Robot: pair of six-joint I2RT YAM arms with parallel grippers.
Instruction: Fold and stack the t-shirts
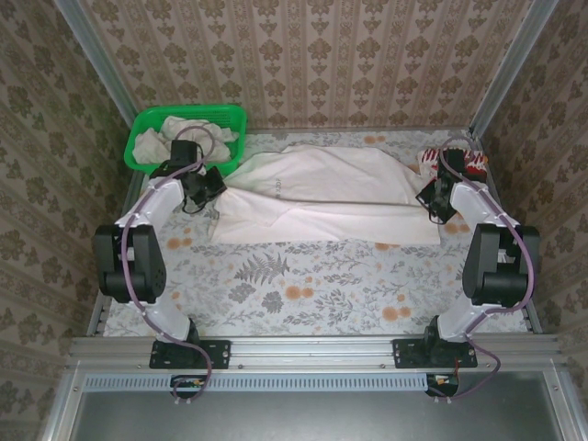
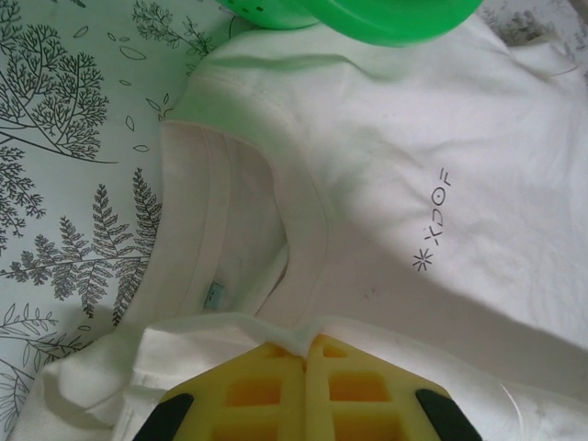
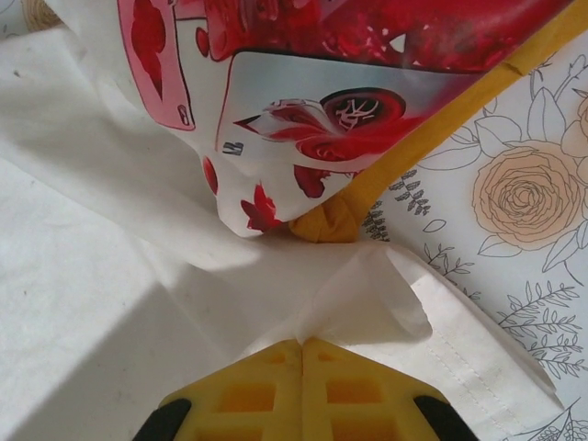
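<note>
Evidently to spread it for folding, left gripper [image 2: 306,344] and right gripper [image 3: 301,344] pinch opposite ends of the white shirt [image 1: 322,195], jaws pressed together.

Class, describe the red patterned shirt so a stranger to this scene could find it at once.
Start at the floral table and go to its far right corner. There, next to the big spread t-shirt, lies the patterned shirt. Only it bears red print; its neighbour is off-white.

A robot lab cell: aluminium frame [image 1: 312,350], wallpapered panels [image 1: 312,55], floral tablecloth [image 1: 303,287]
</note>
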